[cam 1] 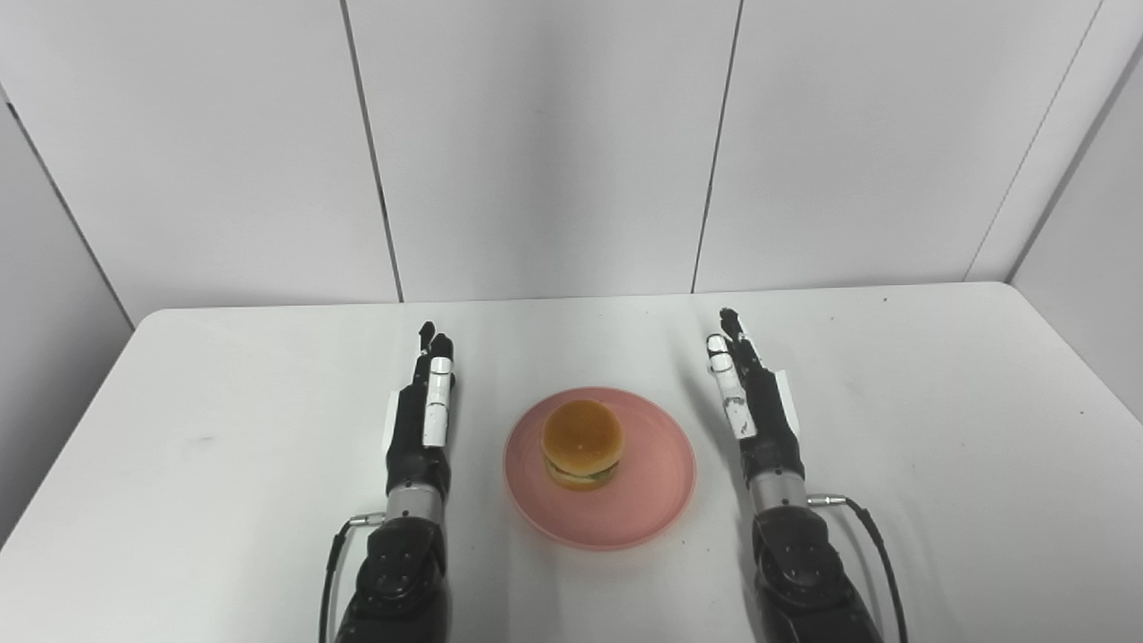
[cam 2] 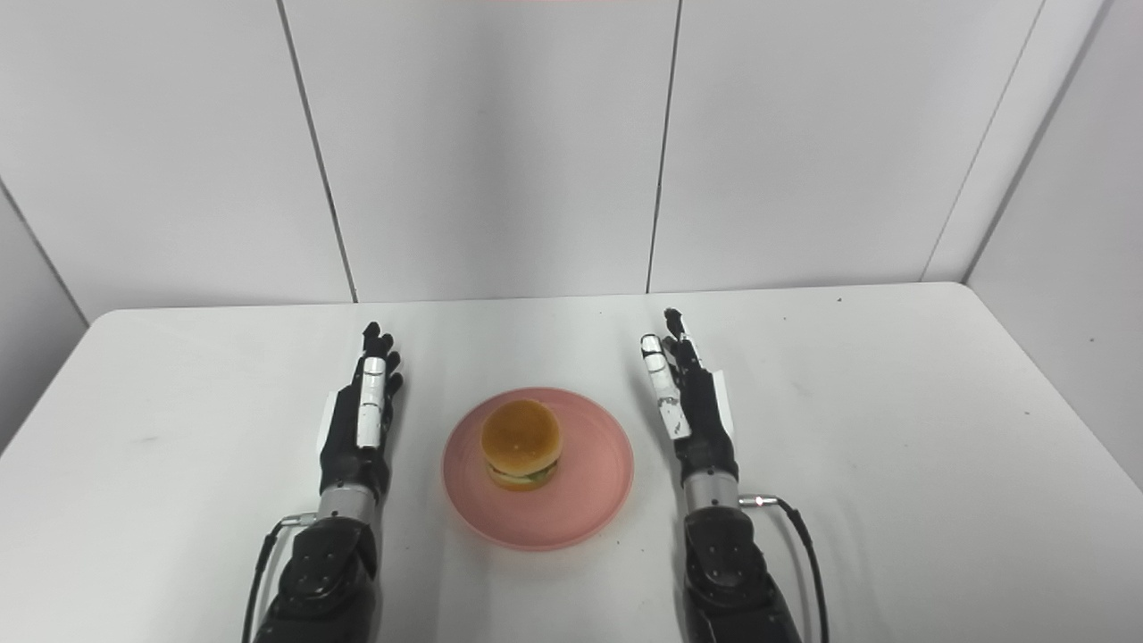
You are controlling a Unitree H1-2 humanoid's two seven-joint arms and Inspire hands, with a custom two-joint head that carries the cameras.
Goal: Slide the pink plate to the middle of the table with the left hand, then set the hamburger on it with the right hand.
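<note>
Pink plate [cam 1: 638,509] lies mid-table, burger [cam 1: 582,443] seated on it. Left hand [cam 1: 426,406] and right hand [cam 1: 748,393] are held flat, fingers extended, empty. Burger is judged light, squashy; best gripped by the bun sides.

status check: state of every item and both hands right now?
pink plate: flat on the table, between the two hands, touched by neither.
hamburger: upright on the plate, assembled.
left hand: open, fingers extended, holding nothing.
right hand: open, fingers extended, holding nothing.
</note>
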